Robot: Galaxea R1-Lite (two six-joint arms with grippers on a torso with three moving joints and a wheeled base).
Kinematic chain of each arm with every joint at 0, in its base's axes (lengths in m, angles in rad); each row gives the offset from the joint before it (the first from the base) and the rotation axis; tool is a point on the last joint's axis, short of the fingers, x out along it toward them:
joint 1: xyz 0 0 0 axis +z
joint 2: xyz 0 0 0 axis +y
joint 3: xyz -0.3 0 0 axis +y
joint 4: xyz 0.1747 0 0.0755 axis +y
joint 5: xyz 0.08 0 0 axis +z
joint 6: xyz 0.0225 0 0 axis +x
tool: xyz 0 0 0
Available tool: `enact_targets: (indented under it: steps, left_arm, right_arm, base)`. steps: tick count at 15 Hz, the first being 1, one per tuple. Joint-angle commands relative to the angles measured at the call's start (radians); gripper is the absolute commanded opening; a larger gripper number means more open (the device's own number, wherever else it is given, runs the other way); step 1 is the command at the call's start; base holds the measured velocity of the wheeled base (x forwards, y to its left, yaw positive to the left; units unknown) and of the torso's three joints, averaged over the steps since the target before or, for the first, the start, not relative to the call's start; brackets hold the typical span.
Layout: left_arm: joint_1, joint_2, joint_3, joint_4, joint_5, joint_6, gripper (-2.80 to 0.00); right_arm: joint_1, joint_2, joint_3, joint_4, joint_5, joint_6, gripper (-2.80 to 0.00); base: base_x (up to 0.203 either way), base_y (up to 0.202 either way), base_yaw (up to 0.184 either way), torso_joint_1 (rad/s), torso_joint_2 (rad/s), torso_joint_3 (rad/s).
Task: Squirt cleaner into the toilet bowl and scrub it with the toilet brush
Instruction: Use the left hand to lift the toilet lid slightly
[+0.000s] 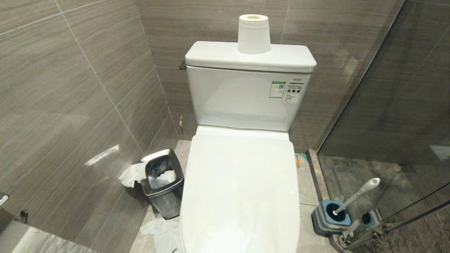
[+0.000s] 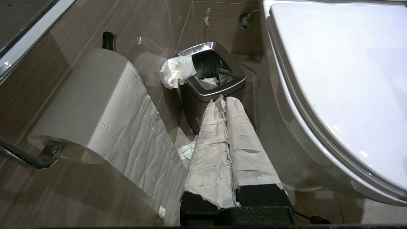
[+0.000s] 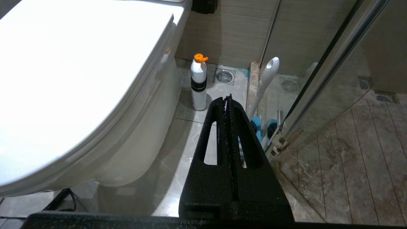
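Before any cleaning begins: the toilet (image 1: pixel 242 189) sits lid down, bowl hidden; both claws, left (image 2: pixel 224 100) and right (image 3: pixel 228 98), hang clenched and empty beside it; the brush (image 1: pixel 357 195) waits in its holder (image 1: pixel 330 218); lifting the lid likely comes next.

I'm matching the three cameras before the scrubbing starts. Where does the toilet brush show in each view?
Head view: toilet brush at lower right, standing in its blue-topped holder.
Left wrist view: not in it.
Right wrist view: white handle just beyond the right gripper.
Shared landmark: the closed toilet lid.
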Motion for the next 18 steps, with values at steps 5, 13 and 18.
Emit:
enact_targets:
  steps: [5,13,18]
  left_arm:
    - [0.000,0.001,0.002,0.000,0.000,0.000,-2.80]
    - [0.001,0.001,0.002,0.007,-0.014,0.112,-2.80]
    - [0.001,0.001,0.003,0.002,-0.061,0.206,-2.80]
  right_arm:
    - [-0.001,0.000,0.000,0.000,0.000,0.000,-2.80]
    - [0.000,0.000,0.000,0.001,0.014,-0.063,-2.80]
    - [0.000,0.000,-0.001,-0.003,0.033,-0.126,-2.80]
  base:
    - [0.000,0.000,0.000,0.000,0.00,0.000]
    - [0.000,0.000,0.000,0.000,0.00,0.000]
    - [0.000,0.000,0.000,0.000,0.00,0.000]
